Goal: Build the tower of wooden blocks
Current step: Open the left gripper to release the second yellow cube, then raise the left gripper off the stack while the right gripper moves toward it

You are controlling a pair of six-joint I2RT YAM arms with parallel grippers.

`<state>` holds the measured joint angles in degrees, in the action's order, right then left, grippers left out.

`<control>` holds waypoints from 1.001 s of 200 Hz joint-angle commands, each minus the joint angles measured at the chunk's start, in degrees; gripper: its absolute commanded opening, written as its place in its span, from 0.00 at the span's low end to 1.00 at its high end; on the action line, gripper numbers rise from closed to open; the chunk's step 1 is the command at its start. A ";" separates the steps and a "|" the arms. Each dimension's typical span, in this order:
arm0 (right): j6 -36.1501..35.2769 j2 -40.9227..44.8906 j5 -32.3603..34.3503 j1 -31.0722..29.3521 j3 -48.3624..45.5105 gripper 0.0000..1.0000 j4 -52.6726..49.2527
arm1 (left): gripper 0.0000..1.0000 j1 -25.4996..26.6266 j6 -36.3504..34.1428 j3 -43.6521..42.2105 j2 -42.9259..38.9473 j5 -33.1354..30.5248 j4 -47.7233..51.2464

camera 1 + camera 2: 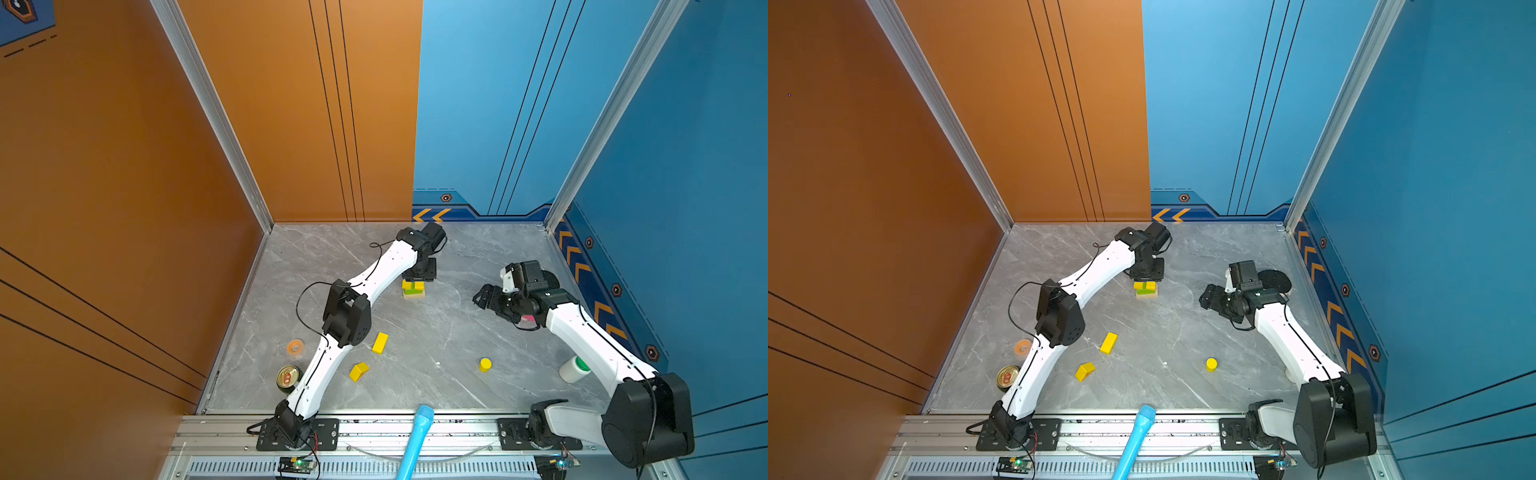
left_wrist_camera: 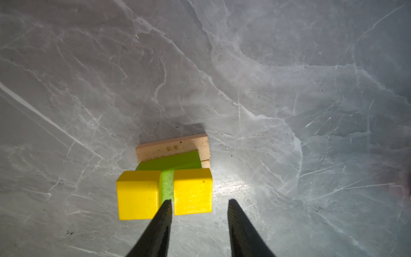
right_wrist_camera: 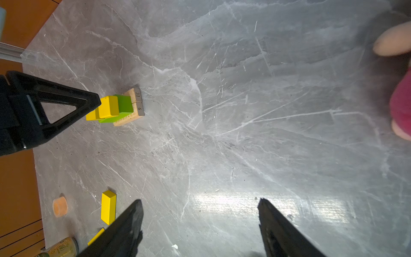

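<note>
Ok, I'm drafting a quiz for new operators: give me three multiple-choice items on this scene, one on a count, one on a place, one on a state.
1. How many yellow cubes sit on the green bar?
A) one B) two C) four
2. Where is the yellow cylinder?
A) on the green bar B) alone on the table C) on a yellow cube
3. How is the right end effector?
A) shut on a cube B) shut, empty C) open, empty

Answers: 1 B, the left wrist view shows two side by side. 2 B, in both top views it stands apart from every other block. 3 C, its fingers stand apart with only table between them.
</note>
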<state>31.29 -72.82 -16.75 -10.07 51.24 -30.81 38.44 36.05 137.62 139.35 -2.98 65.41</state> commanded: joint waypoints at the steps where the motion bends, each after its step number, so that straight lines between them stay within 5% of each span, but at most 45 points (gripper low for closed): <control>1: -0.75 0.09 -0.88 0.04 -0.39 0.82 1.28 | 0.43 0.44 -0.16 1.77 -3.78 -1.59 1.14; 86: 0.44 -2.33 -4.17 -2.15 1.69 0.82 4.42 | 0.42 -0.50 -3.45 0.99 -12.55 -1.58 1.18; 104: 0.57 -4.02 -4.57 -3.51 3.42 0.71 4.91 | 0.39 -1.90 -4.67 -1.26 -15.33 -0.55 1.06; 126: 1.43 -6.81 -5.86 -5.02 5.42 0.60 6.68 | 0.35 -4.39 -5.91 -5.80 -17.92 0.10 0.95; 200: 4.39 -20.08 -10.82 -9.24 14.67 0.61 11.38 | 0.37 -11.77 -7.03 -31.11 -26.86 14.73 -17.20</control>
<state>34.02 -89.27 -25.10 -18.24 62.28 -21.61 27.27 29.95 111.68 114.98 4.64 55.86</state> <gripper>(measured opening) 0.611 0.376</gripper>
